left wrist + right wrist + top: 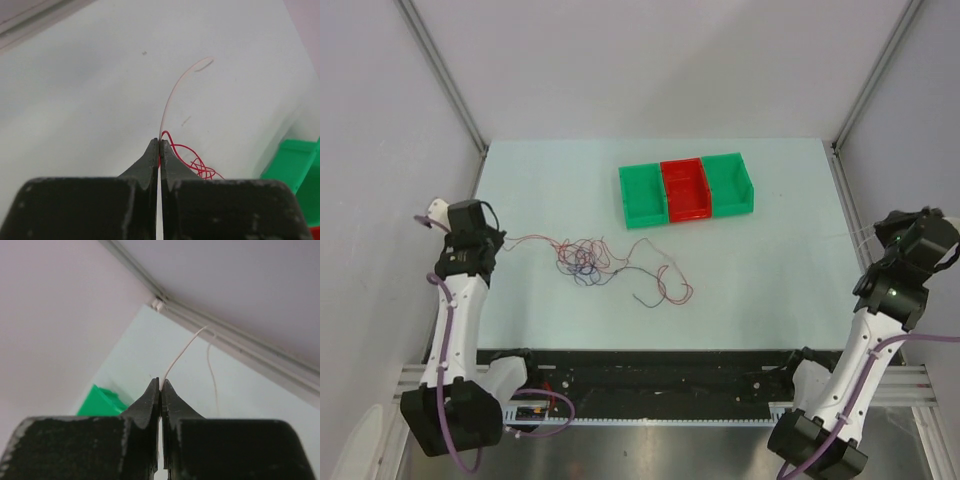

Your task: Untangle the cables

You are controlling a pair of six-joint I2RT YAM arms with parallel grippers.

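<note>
The cables [586, 258] lie in a loose tangle of red, dark blue and whitish loops on the table's left middle. One thin strand runs left from it to my left gripper [498, 243]. In the left wrist view that gripper [159, 142] is shut on a whitish cable [172, 95] that arcs away over the table. Red loops [200, 167] lie just behind the fingertips. My right gripper [878, 232] is at the table's right edge. In the right wrist view it [160, 383] is shut on a whitish cable [182, 352] that rises toward the wall.
A row of three open bins, green [640, 195], red [684, 190] and green [728, 183], stands at the back middle of the table; a green bin also shows in the left wrist view [295, 162]. Frame posts rise at the table's back corners. The walls are close on both sides.
</note>
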